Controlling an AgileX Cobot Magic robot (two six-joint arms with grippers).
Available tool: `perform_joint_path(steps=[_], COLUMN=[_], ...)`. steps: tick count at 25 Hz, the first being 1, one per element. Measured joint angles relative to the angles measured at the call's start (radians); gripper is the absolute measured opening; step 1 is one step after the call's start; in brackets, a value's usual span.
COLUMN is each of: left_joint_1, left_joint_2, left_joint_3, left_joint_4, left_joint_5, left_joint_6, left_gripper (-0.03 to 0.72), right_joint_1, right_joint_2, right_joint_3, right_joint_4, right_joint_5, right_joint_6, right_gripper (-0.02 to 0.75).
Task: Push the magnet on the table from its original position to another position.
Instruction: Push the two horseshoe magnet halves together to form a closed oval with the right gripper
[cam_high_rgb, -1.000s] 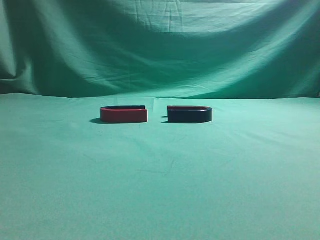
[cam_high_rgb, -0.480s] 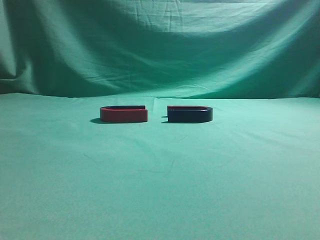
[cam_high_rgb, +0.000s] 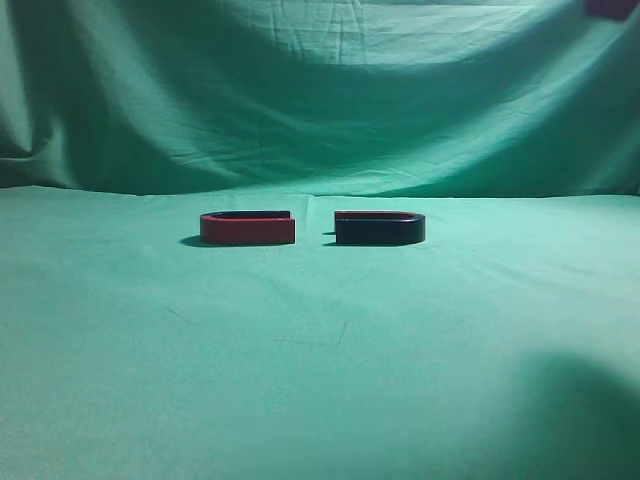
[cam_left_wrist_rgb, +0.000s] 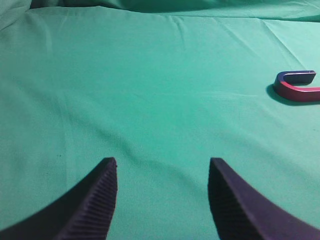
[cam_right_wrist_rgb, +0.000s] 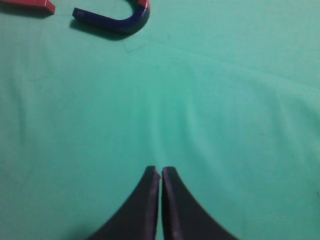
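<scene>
The magnet (cam_high_rgb: 379, 229), dark navy with a red far arm, lies on the green table (cam_high_rgb: 320, 350) right of centre, its open end facing left. It also shows in the right wrist view (cam_right_wrist_rgb: 117, 19) at the top left, far ahead of my right gripper (cam_right_wrist_rgb: 160, 172), which is shut and empty above bare cloth. My left gripper (cam_left_wrist_rgb: 162, 167) is open and empty over bare cloth. Neither gripper's jaws show in the exterior view.
A red U-shaped magnet (cam_high_rgb: 247, 229) with a dark navy far arm lies just left of the other one, a small gap between their open ends; it shows at the right edge of the left wrist view (cam_left_wrist_rgb: 297, 86) and in the right wrist view (cam_right_wrist_rgb: 30, 6). A dark shape (cam_high_rgb: 612, 8) sits in the exterior view's top right corner.
A broad shadow has spread over the table's lower right in the exterior view, and a dark shape has entered the top right corner. Both magnets have stayed put.
</scene>
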Motion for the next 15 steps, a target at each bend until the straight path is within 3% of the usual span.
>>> perform_joint_path(steps=[4,15], left_joint_1=[0.000,0.000], left_joint_2=[0.000,0.000], left_joint_3=[0.000,0.000], left_joint_4=[0.000,0.000], left_joint_5=[0.000,0.000], left_joint_6=[0.000,0.000], left_gripper=[0.372,0.372], right_joint_1=[0.041,0.042], right_joint_2=[0.171,0.543], right_joint_3=[-0.125,-0.434], right_joint_4=[-0.055,-0.070], right_joint_5=[0.016,0.041], right_joint_6=[0.103,0.147], right_gripper=[0.000,0.000])
